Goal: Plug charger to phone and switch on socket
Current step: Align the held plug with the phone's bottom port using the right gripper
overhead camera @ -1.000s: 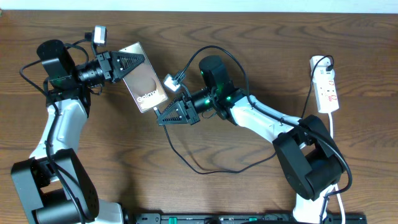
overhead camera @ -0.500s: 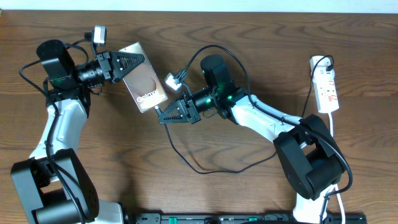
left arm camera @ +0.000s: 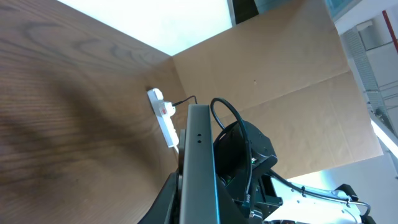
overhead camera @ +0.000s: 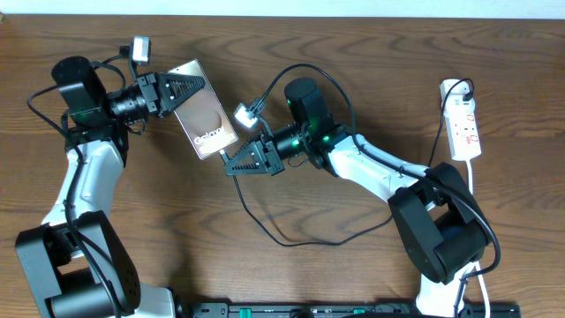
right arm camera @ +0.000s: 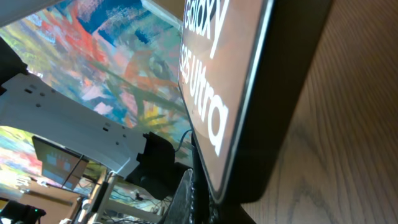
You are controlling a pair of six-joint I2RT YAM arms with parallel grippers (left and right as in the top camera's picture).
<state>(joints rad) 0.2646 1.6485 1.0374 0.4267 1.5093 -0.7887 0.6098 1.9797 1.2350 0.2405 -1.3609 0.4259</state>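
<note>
Phone (overhead camera: 205, 124) pinched aloft in left tool (overhead camera: 196, 85), port end offered rightward for plugging. I judge right tool (overhead camera: 231, 164) clamped on charger (overhead camera: 291, 244), tip aimed there.

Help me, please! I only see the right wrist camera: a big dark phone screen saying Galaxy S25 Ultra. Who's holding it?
Observer: Overhead, the left gripper is shut on the top end of that flat brown-screened phone.
Operator: Where does the charger wire go?
Observer: The thin black charger cable runs from the shut right gripper and loops across the brown wooden table.
Operator: Where's the socket?
Observer: The long white power strip lies near the table's right edge, away from both grippers.
</note>
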